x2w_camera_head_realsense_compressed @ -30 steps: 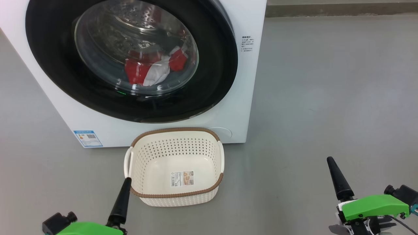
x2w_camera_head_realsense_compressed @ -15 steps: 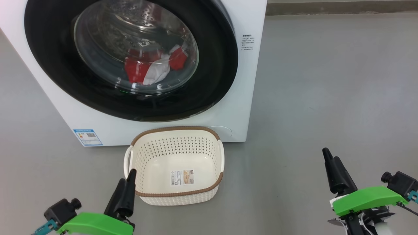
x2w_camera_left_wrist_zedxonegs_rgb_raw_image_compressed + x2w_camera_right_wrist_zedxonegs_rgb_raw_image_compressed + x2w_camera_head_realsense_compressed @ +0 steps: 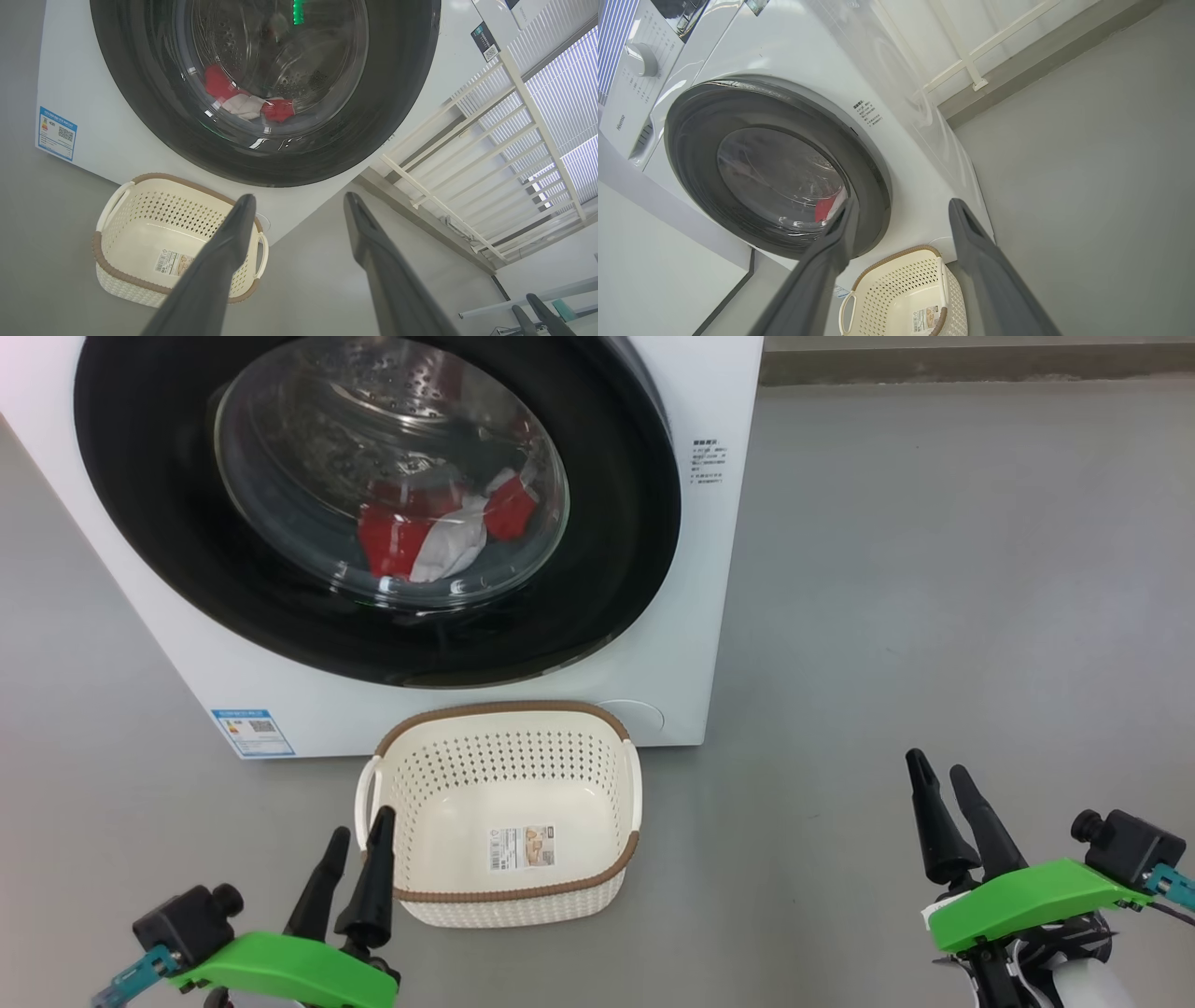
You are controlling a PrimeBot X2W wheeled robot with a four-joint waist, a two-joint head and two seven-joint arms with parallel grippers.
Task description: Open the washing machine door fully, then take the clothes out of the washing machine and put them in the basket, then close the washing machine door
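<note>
- A large white front-loading washing machine [image 3: 233,681] is seen at 12 o'clock in the head view, standing on the grey floor [image 3: 934,569].
- Its round door with the wide glossy black rim and bulging glass window [image 3: 616,523] is seen closed, flush against the front.
- The bunched red and white clothes [image 3: 420,537] are seen through the glass, low in the steel drum, toward 6 o'clock of the window.
- The small cream plastic basket with perforated sides and brown rim [image 3: 504,707] is placed on the floor at 6 o'clock of the door, just beside the machine; a label sticker [image 3: 521,847] is seen on its bottom.
- The left claw [image 3: 360,823] is held at 8 o'clock of the basket, near its corner, with the two dark fingers spread wide and nothing gripped.
- The right claw [image 3: 935,763] is held at 3 o'clock of the basket, well apart from it, spread wide too, and nothing is gripped.
</note>
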